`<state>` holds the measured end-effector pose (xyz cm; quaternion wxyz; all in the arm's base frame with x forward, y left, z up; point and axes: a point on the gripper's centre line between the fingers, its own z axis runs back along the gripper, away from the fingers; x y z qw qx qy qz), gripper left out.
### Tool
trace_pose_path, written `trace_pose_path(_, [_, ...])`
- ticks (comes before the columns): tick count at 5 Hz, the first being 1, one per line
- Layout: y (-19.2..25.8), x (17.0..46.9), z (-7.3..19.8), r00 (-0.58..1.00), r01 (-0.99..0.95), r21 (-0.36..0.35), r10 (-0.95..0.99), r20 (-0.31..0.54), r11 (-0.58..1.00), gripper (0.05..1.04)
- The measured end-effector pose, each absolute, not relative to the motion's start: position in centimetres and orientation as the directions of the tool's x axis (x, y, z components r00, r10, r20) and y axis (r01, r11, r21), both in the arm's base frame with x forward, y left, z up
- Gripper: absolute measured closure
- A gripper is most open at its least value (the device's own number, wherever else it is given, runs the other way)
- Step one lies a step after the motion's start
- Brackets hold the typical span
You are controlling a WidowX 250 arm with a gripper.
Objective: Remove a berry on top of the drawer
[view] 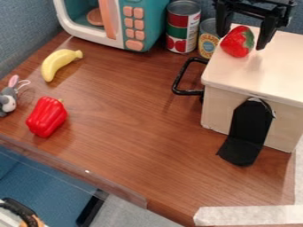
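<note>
Brown tabletop [133, 119]: at one o'clock, strawberry [238, 41], one, atop the drawer [275, 68]; my gripper [242, 41], open above it, presumably placed for pinching and removal.

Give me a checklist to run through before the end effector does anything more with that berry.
1. Berry within the end effector's span: ok, one finger on either side.
2. Fingers spread: ok, apart.
3. Firm grip on the berry: not ok, the fingers are still open.
4. Berry moved away from the drawer: not ok, it is at the top, near the left edge.
5. Clearance to the cans beyond the berry: cannot tell from this angle.
6. Banana and red pepper away from the drawer: ok, both lie at the table's left.
</note>
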<state>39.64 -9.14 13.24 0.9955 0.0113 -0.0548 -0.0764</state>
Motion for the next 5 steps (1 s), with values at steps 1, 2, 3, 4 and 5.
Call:
trace_pose_path(1, [-9.2, 39.5, 12.8, 0.984, 0.141, 0.021, -0.143, 0.105, 0.990, 0.327])
trace_pose_path(2, [-9.2, 39.4, 12.7, 0.985, 0.140, 0.021, -0.141, 0.102, 0.990, 0.329])
trace_pose_path(3, [-9.0, 38.7, 12.8, 0.988, 0.135, 0.011, -0.135, 0.080, 0.991, 0.329])
trace_pose_path(4, [-6.5, 37.8, 15.5, 0.992, 0.072, -0.005, -0.071, 0.106, 0.997, 0.329])
trace_pose_path(5, [-2.8, 35.5, 17.8, 0.991, -0.015, -0.046, 0.021, 0.134, 0.999, 0.329])
